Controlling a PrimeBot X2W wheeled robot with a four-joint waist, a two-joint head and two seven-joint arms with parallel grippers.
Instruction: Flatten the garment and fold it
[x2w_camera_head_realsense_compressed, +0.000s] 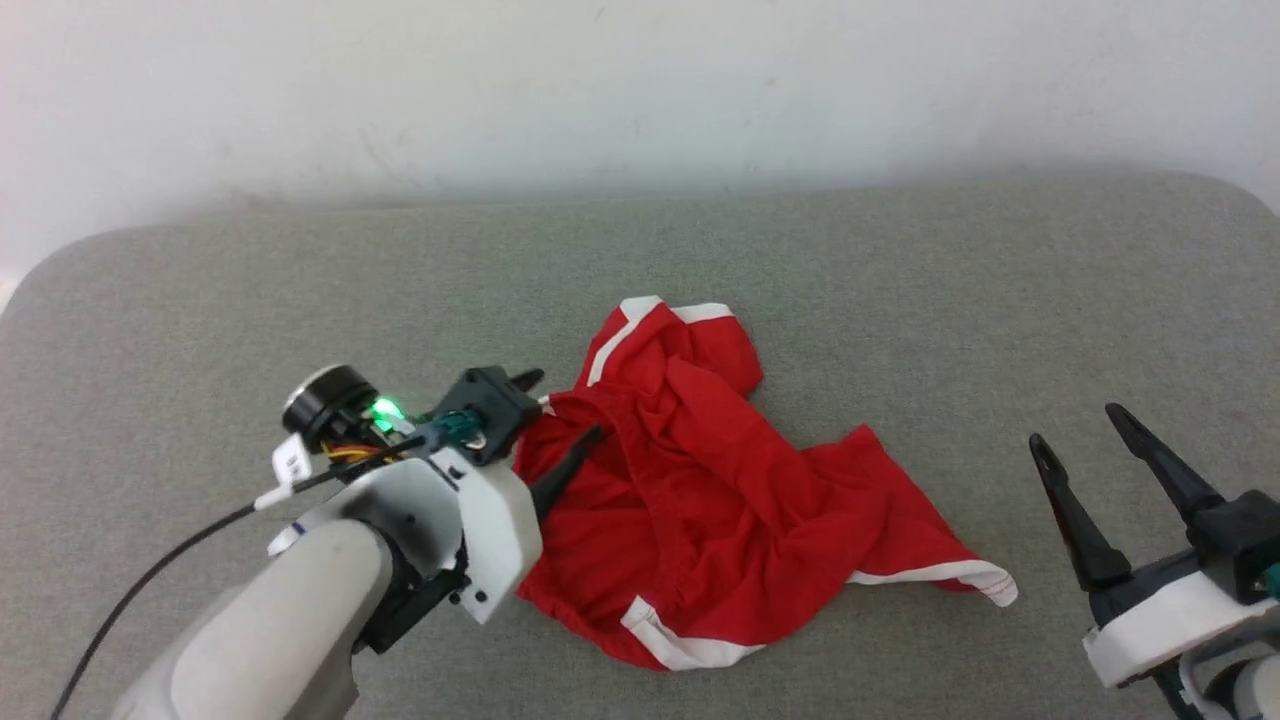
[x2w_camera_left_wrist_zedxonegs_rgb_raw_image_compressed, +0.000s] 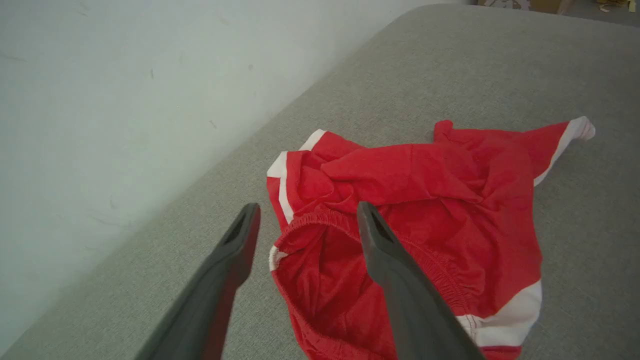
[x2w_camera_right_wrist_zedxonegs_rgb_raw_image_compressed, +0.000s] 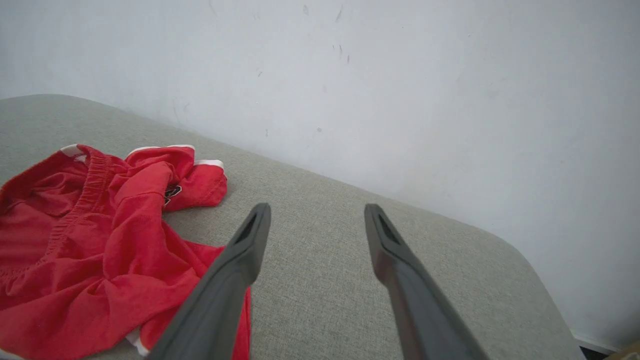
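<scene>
The garment (x2w_camera_head_realsense_compressed: 720, 490), red shorts with white side bands and hems, lies crumpled on the grey padded table (x2w_camera_head_realsense_compressed: 900, 300). My left gripper (x2w_camera_head_realsense_compressed: 565, 410) is open at the shorts' left edge, one finger above the gathered waistband (x2w_camera_left_wrist_zedxonegs_rgb_raw_image_compressed: 320, 220) and the other beside it. In the left wrist view the left gripper (x2w_camera_left_wrist_zedxonegs_rgb_raw_image_compressed: 306, 212) frames the waistband's curled end, apart from the cloth. Off to the shorts' right, my right gripper (x2w_camera_head_realsense_compressed: 1080, 430) stands open with nothing between its fingers. The right wrist view shows the right gripper (x2w_camera_right_wrist_zedxonegs_rgb_raw_image_compressed: 316, 212) over bare table, the garment (x2w_camera_right_wrist_zedxonegs_rgb_raw_image_compressed: 90, 240) to its left.
A pale wall (x2w_camera_head_realsense_compressed: 640, 90) runs along the table's far edge. The table's rounded corners show at the far left (x2w_camera_head_realsense_compressed: 60, 270) and far right (x2w_camera_head_realsense_compressed: 1230, 195). A black cable (x2w_camera_head_realsense_compressed: 140, 590) trails from my left forearm.
</scene>
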